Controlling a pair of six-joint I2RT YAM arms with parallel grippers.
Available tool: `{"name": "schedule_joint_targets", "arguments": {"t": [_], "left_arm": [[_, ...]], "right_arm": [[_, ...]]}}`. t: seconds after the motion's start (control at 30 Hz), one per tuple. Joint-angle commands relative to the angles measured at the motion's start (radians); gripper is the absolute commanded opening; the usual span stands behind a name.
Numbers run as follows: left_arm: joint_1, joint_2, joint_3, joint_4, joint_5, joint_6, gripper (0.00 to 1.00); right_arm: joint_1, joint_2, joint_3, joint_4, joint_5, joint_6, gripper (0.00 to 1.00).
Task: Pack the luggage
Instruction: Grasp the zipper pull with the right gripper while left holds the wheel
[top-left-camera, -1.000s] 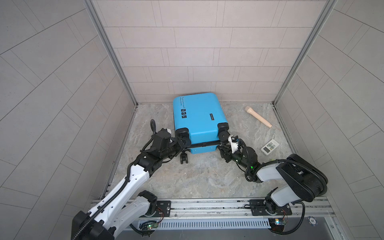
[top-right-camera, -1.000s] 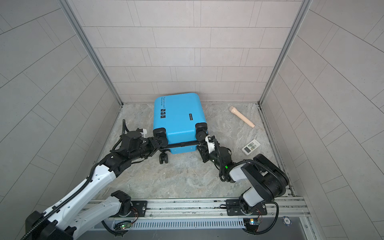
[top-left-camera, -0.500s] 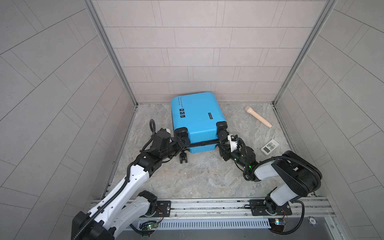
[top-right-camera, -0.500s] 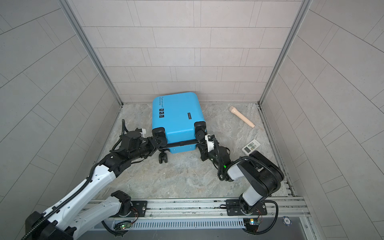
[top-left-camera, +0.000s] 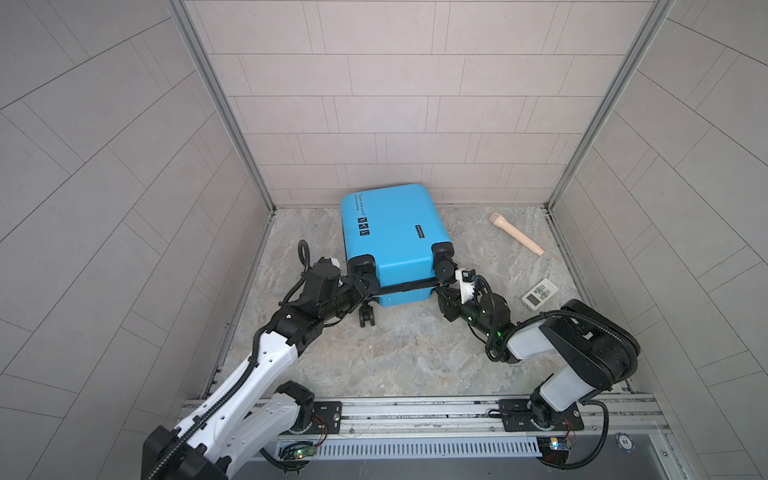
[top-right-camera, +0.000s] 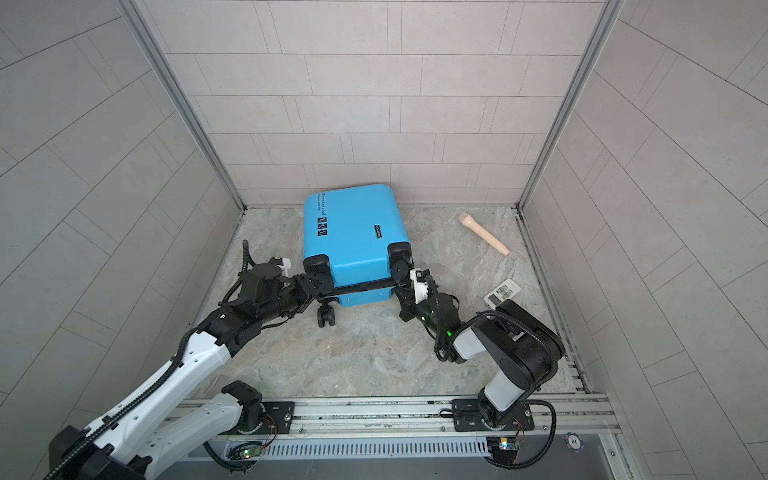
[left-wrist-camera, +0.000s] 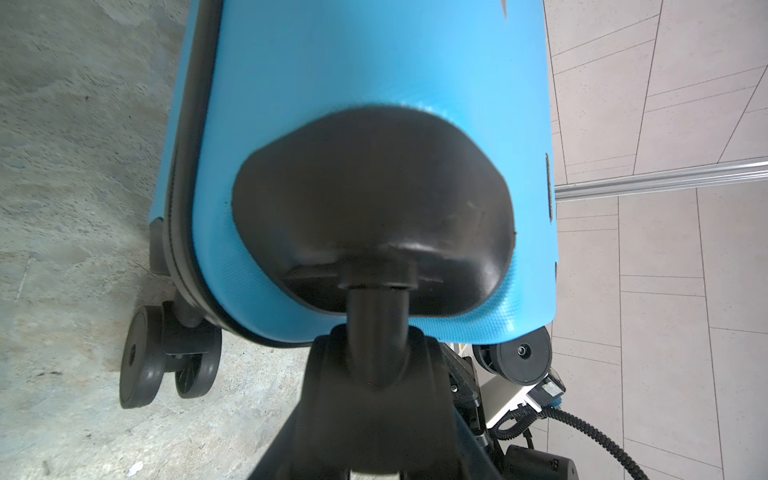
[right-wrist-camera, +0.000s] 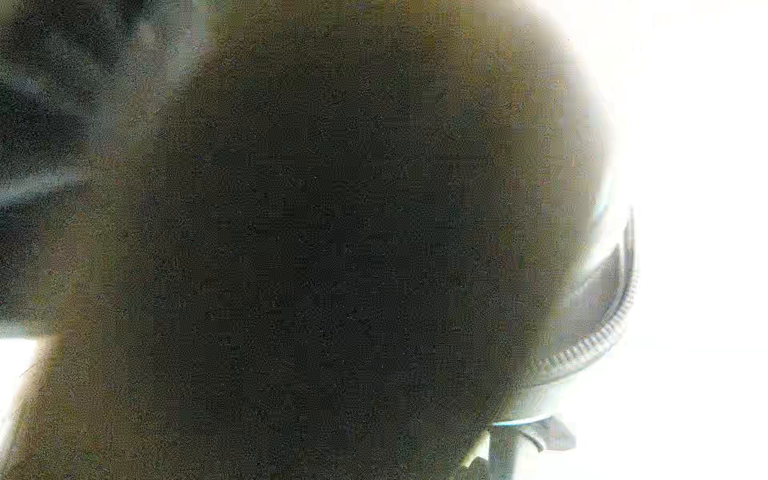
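The blue suitcase (top-left-camera: 392, 232) lies flat on one face at the back edge of the tabletop (top-left-camera: 399, 357), a little left of the middle. Its far end is against or just beside the back wall and its wheels point towards the near edge. The two shells sit together with only the black zip seam (top-left-camera: 409, 286) showing between them, so it looks closed or very nearly so.

The left gripper (left-wrist-camera: 376, 361) is pinching the near-left wheel (left-wrist-camera: 376, 328) of the upper shell, its jaws on either side of the wheel's fork. That hold probably steadies the case, or readies the upper shell for lifting.

The right gripper (top-left-camera: 445, 289) is at the near-right corner, right at the seam and below the other upper wheel (top-left-camera: 445, 268). Its jaws are pressed together. Whether a zip pull sits between them I cannot tell, since the right wrist view is dark and blurred.

A white remote control (top-left-camera: 539, 294) near the right edge and a beige stick (top-left-camera: 516, 232) towards the back right corner lie outside the case, so packing seems barely begun.

On the upper face, black lettering (top-left-camera: 360, 198) appears to read "Type are cool", beside a smaller unreadable line. There are also three small icons (top-left-camera: 363, 225) and a dark label (top-left-camera: 419, 231), too small to read.
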Motion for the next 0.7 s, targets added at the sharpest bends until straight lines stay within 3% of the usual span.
{"name": "schedule_joint_targets", "arguments": {"t": [0.0,0.4,0.67], "left_arm": [[0.012,-0.074,0.020,0.002,-0.041,-0.014,0.00],[0.030,-0.111,0.023,-0.060,-0.050,0.001,0.00],[0.049,-0.121,0.016,-0.088,-0.034,0.006,0.00]], "right_arm": [[-0.042,-0.049,-0.013,0.034,0.130,0.011,0.00],[-0.105,-0.158,-0.020,-0.144,0.196,-0.034,0.00],[-0.174,-0.117,0.067,-0.213,0.135,-0.052,0.00]]}}
